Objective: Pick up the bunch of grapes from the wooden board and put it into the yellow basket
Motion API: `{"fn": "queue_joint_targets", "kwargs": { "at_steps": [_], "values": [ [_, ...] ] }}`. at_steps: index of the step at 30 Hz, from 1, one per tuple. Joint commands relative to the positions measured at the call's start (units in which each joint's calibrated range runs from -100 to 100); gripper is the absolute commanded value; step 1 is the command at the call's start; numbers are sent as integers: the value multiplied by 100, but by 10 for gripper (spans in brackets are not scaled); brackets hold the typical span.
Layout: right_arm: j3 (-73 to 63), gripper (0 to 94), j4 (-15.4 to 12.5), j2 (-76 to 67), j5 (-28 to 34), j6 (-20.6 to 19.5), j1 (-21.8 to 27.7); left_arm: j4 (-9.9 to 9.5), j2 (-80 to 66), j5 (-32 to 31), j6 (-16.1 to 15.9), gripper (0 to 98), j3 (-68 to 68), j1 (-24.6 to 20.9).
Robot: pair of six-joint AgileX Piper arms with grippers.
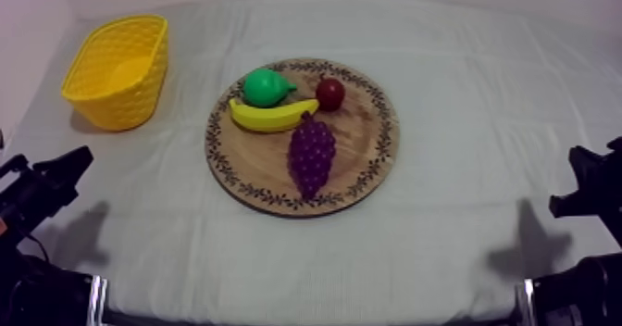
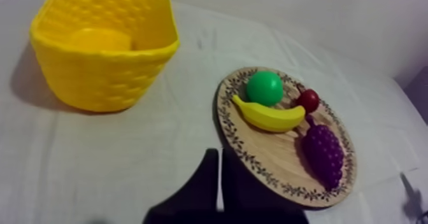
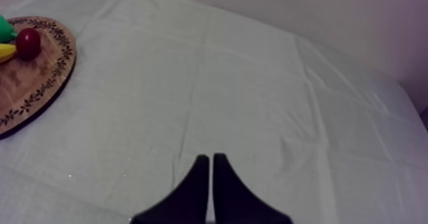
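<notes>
Top view shows the bunch of grapes (image 1: 311, 156) on the wooden board (image 1: 366, 137), well apart from the yellow basket (image 1: 128, 100); with left gripper (image 2: 220, 153) and right gripper (image 3: 211, 156) closed and empty, the pickup seems unstarted, calling for opening and reaching.

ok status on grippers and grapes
Left gripper and right gripper shut, empty. Bunch of grapes on wooden board beside banana. Nothing blocking yellow basket.

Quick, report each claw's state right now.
Left claw: closed, holding nothing.
Right claw: closed, holding nothing.
</notes>
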Motion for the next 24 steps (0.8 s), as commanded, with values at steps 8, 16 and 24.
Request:
{"fn": "queue_joint_targets", "kwargs": {
  "at_steps": [8, 16, 24],
  "values": [
    [-4, 3, 3, 0, 0, -1, -2, 130, 1736, 19, -624, 0, -1145, 230],
    [-4, 3, 3, 0, 0, -1, -2, 345, 3377, 715, -687, 0, -2650, 392],
    [-4, 3, 3, 0, 0, -1, -2, 529, 4749, 2010, -714, 0, -4235, 525]
  ]
}}
